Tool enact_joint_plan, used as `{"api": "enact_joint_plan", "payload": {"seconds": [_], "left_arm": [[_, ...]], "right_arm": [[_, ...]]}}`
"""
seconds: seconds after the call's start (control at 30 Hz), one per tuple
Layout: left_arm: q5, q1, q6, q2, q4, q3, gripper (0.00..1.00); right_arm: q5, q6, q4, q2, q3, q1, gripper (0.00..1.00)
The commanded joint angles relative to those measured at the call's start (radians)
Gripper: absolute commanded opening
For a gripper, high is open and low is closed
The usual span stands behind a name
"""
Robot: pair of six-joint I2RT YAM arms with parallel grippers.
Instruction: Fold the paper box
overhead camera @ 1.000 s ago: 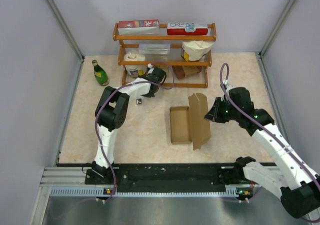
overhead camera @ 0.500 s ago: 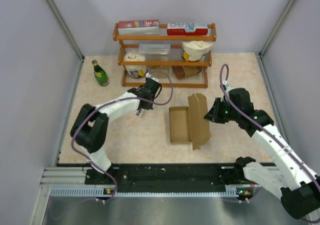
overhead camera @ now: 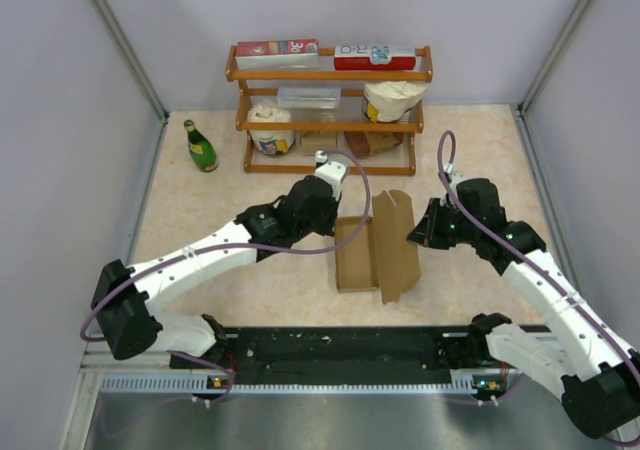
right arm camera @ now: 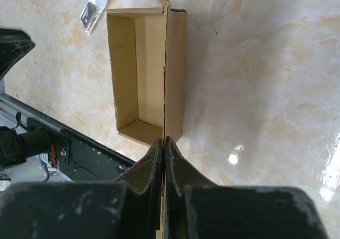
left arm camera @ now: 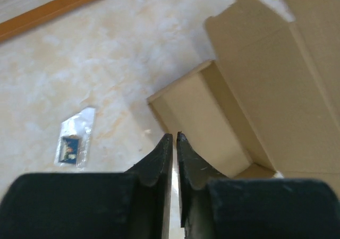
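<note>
Top external: mid-fold, we have the right tool [overhead camera: 420, 232] pinching the paper box [overhead camera: 358, 255] by its upright lid panel, tray flat on the counter [overhead camera: 480, 160] ahead-left of its tips. The left tool [left arm camera: 174, 139], pressed together and empty, hovers with the tray corner just ahead. Next, we judge, the left tool opens.

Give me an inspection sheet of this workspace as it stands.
Surface: glossy beige marbled table.
Job's things: paper box half folded, open upward, lid panel raised along its right side.
Clutter: small plastic packet left of the box; green bottle; loaded wooden rack at the back.
Grippers: left gripper shut, empty, by the box's left wall; right gripper shut on the lid panel's edge.
Cables: purple cables loop along both arms.
Surroundings: grey wall panels; black rail at the near edge.
</note>
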Motion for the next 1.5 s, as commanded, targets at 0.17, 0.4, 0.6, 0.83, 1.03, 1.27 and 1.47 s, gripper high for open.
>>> {"api": "enact_joint_plan", "payload": {"seconds": [0.17,0.4,0.6,0.83,1.03,1.27,1.47], "left_arm": [[-0.247,0.094,-0.038,0.230,-0.064,0.055,0.70],[-0.339,0.114,-0.035,0.407,-0.086,0.134,0.79],[-0.429,0.125,-0.017,0.477,-0.107,0.155,0.79],[-0.508,0.125,0.006,0.534,-0.139,0.171,0.76],[-0.485,0.123,0.002,0.572,-0.147,0.184,0.70],[-0.552,0.102,0.034,0.646,-0.204,0.243,0.67],[-0.613,0.097,0.003,0.686,-0.276,0.258,0.65]], "right_arm": [[-0.025,-0.017,0.047,-0.005,0.003,-0.008,0.00],[-0.011,-0.011,0.039,-0.023,-0.006,-0.008,0.00],[0.033,-0.002,-0.001,-0.026,0.008,-0.008,0.00],[0.110,0.019,-0.047,-0.040,0.037,-0.008,0.00],[0.202,0.029,-0.128,-0.060,0.081,-0.008,0.00],[0.207,0.032,-0.151,-0.072,0.107,-0.008,0.00],[0.199,0.030,-0.151,-0.071,0.121,-0.008,0.00]]}}
